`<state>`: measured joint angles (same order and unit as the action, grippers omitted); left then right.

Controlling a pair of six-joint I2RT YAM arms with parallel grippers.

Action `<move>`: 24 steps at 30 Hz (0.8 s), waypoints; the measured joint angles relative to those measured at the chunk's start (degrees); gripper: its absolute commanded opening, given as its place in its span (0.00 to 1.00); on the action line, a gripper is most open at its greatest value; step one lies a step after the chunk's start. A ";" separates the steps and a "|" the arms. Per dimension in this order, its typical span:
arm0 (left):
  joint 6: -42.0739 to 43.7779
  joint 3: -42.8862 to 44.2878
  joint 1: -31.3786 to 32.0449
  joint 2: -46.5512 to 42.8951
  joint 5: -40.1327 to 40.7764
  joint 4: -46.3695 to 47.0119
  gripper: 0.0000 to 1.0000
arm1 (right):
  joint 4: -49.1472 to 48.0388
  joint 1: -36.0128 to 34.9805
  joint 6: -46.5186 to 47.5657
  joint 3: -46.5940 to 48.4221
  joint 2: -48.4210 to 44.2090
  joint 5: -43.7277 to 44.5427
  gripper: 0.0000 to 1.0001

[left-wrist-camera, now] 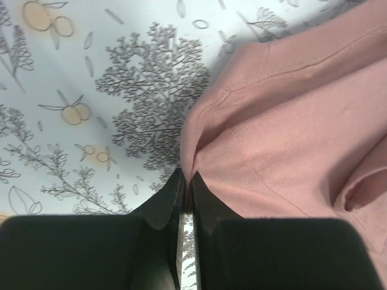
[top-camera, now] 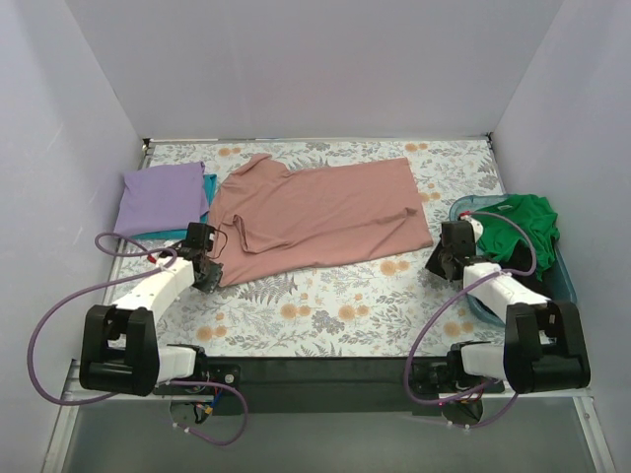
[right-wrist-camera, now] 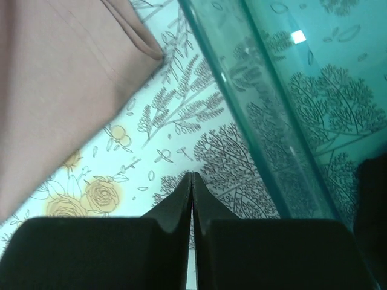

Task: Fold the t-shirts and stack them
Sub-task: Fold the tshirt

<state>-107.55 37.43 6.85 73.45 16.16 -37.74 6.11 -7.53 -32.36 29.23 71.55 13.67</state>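
Up close, we find the left gripper pinching the pink t-shirt at its edge and the right gripper closed on nothing beside the teal tub. Only overhead do we see that shirt spread mid-table, the lavender t-shirt folded beyond.

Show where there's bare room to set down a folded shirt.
Widest: the near strip of tablecloth between the pink t-shirt and the black base rail. Smaller: back right, between that shirt and the tub. Crowded: the left back corner, under the lavender t-shirt.
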 measured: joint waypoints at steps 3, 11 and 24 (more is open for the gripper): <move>-0.94 -1.95 0.00 -1.77 0.66 -0.98 0.00 | 0.17 0.00 0.76 3.15 2.38 -0.42 0.22; -1.55 -4.96 0.00 -5.31 1.07 -2.19 0.00 | -0.83 0.00 2.40 14.51 13.31 -1.88 0.42; -1.88 -5.03 0.00 -5.46 1.05 -2.47 0.00 | -3.37 0.00 2.71 15.65 19.56 -3.54 0.01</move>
<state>-109.43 32.40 6.85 67.99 17.21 -40.21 2.74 -7.53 -29.65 44.88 91.11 10.13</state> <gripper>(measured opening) 0.036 0.031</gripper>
